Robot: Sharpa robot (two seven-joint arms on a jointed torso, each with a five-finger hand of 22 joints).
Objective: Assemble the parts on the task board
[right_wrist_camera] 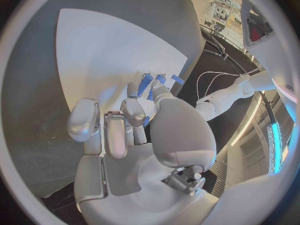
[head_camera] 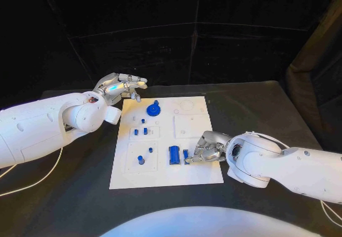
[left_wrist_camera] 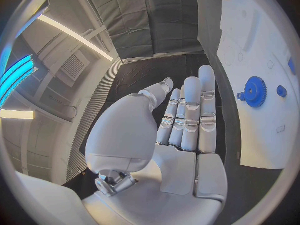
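Note:
The white task board (head_camera: 167, 170) lies mid-table. On it I see a blue gear (head_camera: 154, 108) (left_wrist_camera: 255, 91) near the far end, several short blue pegs (head_camera: 140, 131) standing in the left column, and a long blue block (head_camera: 174, 154) toward the near end. My right hand (head_camera: 206, 147) (right_wrist_camera: 134, 130) hovers at the board's right edge with its fingers curled. Thumb and finger pinch a small blue part (head_camera: 186, 155) (right_wrist_camera: 147, 87). My left hand (head_camera: 122, 86) (left_wrist_camera: 184, 120) hovers by the board's far left corner, fingers straight and holding nothing.
A white cable (head_camera: 35, 180) loops over the black table at the near left, under my left arm. Another thin cable (head_camera: 327, 212) runs by the right arm. A dark curtain (head_camera: 314, 74) hangs at the right.

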